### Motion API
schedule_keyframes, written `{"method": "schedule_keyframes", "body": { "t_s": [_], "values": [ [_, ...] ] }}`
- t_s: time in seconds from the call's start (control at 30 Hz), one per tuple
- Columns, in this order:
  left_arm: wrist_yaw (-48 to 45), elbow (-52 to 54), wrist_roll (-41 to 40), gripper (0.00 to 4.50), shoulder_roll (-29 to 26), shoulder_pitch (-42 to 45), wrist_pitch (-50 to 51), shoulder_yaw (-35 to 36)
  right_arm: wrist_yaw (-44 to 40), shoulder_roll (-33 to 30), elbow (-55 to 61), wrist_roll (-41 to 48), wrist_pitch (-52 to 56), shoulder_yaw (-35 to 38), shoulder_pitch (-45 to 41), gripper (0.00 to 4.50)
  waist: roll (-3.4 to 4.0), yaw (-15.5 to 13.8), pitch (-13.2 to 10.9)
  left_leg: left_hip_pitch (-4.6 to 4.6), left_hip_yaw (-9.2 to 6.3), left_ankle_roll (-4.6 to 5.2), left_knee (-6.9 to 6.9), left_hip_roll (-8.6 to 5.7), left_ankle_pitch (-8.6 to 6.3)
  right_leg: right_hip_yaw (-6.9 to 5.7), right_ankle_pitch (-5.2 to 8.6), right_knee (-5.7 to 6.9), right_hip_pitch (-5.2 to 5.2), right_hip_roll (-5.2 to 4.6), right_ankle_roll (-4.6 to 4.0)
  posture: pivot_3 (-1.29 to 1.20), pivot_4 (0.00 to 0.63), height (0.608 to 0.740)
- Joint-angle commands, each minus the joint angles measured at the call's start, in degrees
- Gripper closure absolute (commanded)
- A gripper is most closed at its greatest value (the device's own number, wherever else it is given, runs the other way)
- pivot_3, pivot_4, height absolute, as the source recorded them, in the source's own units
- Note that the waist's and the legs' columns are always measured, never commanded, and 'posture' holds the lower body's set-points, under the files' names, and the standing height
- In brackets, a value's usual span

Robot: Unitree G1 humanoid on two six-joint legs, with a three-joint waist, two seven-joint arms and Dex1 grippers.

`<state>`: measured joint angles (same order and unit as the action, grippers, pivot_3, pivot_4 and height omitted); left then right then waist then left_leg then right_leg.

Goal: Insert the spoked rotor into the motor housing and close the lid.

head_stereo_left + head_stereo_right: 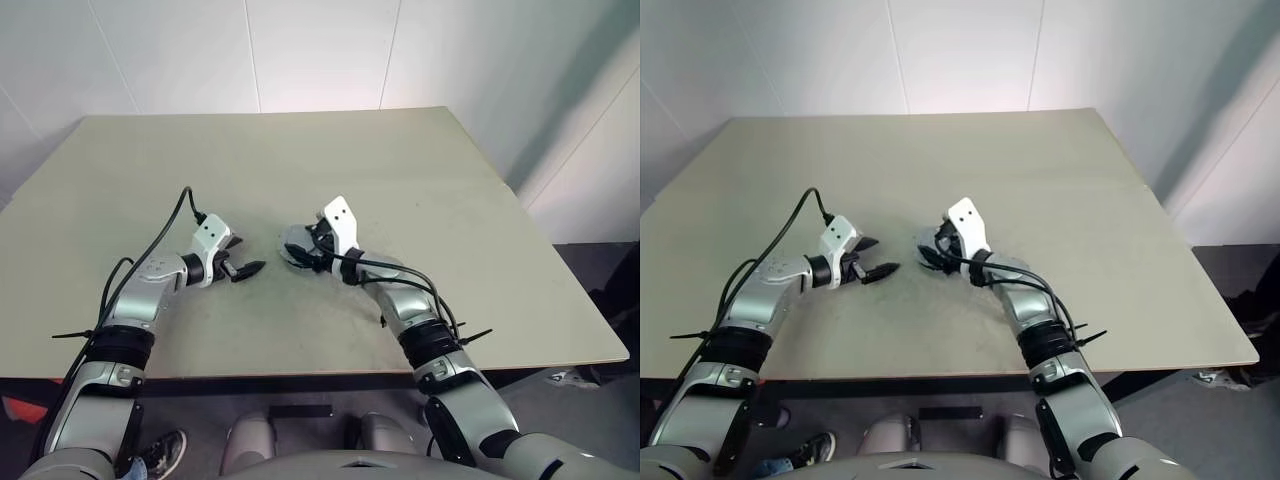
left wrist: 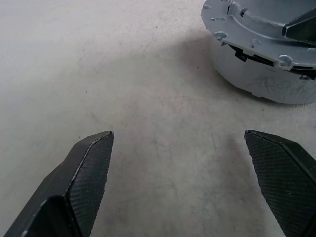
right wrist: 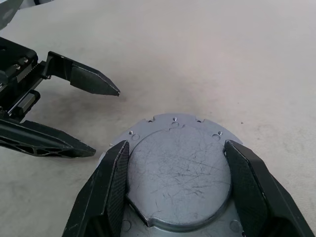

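Note:
A round grey metal lid [image 3: 180, 180], with a scratched raised centre and small holes round its rim, lies flat on a grey drum-shaped motor housing [image 2: 261, 81] near the table's middle. My right gripper [image 3: 177, 143] is shut on the lid, one finger at each side of the raised centre. The spoked rotor is hidden. My left gripper [image 1: 247, 256] hovers just to the housing's left, wide open, nothing between its fingers [image 2: 91, 168]; it points toward the housing and stays apart from it. The right wrist view shows the left gripper [image 3: 106, 121] too.
The beige table [image 1: 400, 170] runs broad and bare behind and to both sides of the arms. Its front edge lies close beneath my forearms, and its right edge [image 1: 560, 250] drops off to a dark floor. White walls stand behind.

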<state>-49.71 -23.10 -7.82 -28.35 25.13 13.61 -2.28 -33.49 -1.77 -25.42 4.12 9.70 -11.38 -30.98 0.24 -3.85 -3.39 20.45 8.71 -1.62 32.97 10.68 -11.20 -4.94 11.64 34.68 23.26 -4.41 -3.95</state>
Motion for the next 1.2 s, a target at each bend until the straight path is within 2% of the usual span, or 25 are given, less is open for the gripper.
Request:
{"method": "schedule_keyframes", "body": {
  "t_s": [0.03, 0.3, 0.87, 1.2],
  "values": [
    [0.19, 1.19, -0.45, 0.00, -0.48, 1.15, -0.87, 0.91, -1.24, 0.17, 0.95, 0.14, -1.25, -0.55, -0.52, 1.56, 0.00, -0.01, 0.00, -0.03, 0.00, 0.01, 0.00, 0.00, 0.00, 0.00, 0.00, 0.01, -0.02, 0.00, 0.00, 0.00, 0.000, 0.740],
    [0.05, 1.02, -0.42, 0.00, -0.39, 1.35, -0.90, 0.74, -3.71, -1.49, 4.88, 0.14, -0.89, -1.42, 0.24, 1.56, -0.01, -0.06, -0.02, -0.32, 0.02, 0.05, 0.00, 0.05, -0.03, 0.06, 0.01, 0.02, -0.25, 0.05, 0.02, 0.00, 0.000, 0.740],
    [-0.25, 1.53, -0.37, 0.00, -0.44, 1.29, -0.74, 0.50, -3.05, -3.06, 1.57, -3.69, -2.57, -3.36, 0.63, 1.56, -0.02, -0.07, -0.02, -0.34, 0.03, 0.03, 0.00, 0.08, -0.03, 0.10, 0.01, 0.03, -0.26, 0.10, 0.01, 0.00, 0.000, 0.740],
    [-0.14, 1.34, -0.37, 0.00, 0.12, 1.40, -0.59, 0.16, -6.19, -4.53, 5.92, -0.19, 2.55, -1.54, 0.86, 1.56, -0.02, -0.17, -0.02, -0.38, 0.03, 0.06, 0.01, 0.07, -0.04, 0.11, 0.01, 0.03, -0.31, 0.10, 0.01, 0.00, 0.000, 0.740]
  ]
}}
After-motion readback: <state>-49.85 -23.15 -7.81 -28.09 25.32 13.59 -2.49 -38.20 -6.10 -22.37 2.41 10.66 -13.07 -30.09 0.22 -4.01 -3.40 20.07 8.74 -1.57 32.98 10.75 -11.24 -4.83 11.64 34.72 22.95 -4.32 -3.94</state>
